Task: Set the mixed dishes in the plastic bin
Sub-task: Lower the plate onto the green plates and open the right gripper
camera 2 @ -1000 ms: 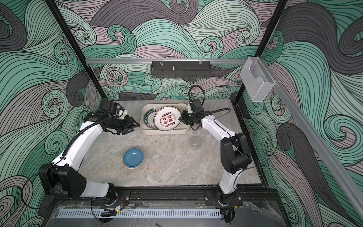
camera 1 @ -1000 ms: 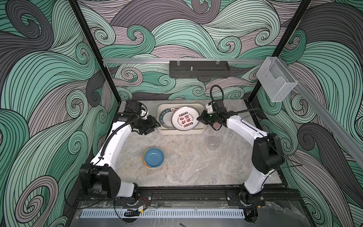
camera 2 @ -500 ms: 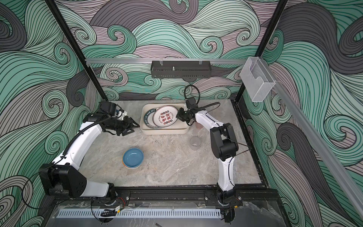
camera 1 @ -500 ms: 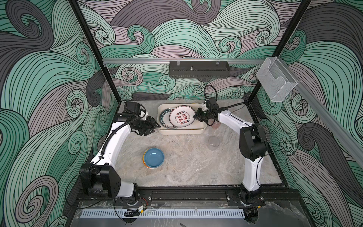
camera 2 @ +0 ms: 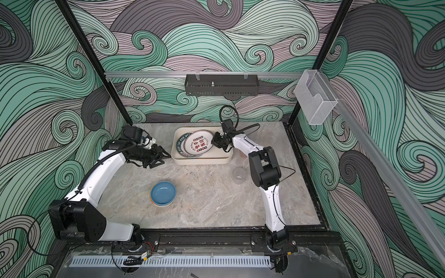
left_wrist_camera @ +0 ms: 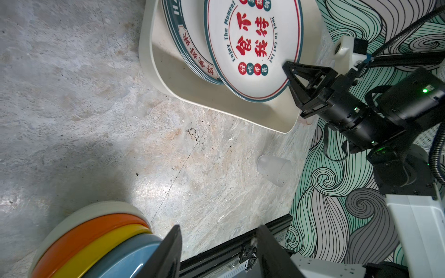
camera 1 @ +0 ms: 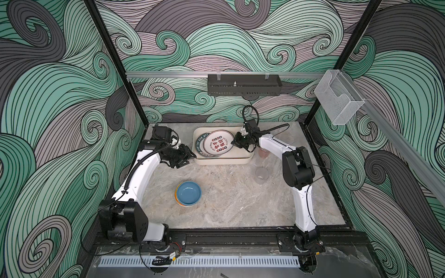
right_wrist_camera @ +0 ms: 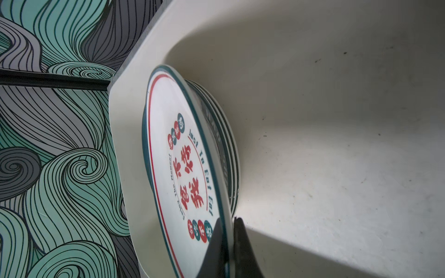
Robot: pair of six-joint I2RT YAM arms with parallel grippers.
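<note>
Right jaws pinch the plate (camera 1: 218,145) rim so you can lay it flat in the plastic bin (camera 1: 224,160). Left jaws spread, empty

Our left arm (camera 1: 144,173) and right arm (camera 1: 274,144) both wear glossy white shells on the long links, with chunky black housings at the joints. A ribbed black conduit (camera 1: 136,167) runs along the left one, and a thin black cable (camera 1: 250,106) makes a loop above the right wrist. Our left gripper (camera 1: 191,160) and right gripper (left_wrist_camera: 287,74) are black, with triangular open-frame fingers. A little green light (left_wrist_camera: 425,90) glows on the right wrist housing, close to a white camera mount (left_wrist_camera: 346,47). Small screws dot the boxy black shoulder block (camera 1: 134,221).
</note>
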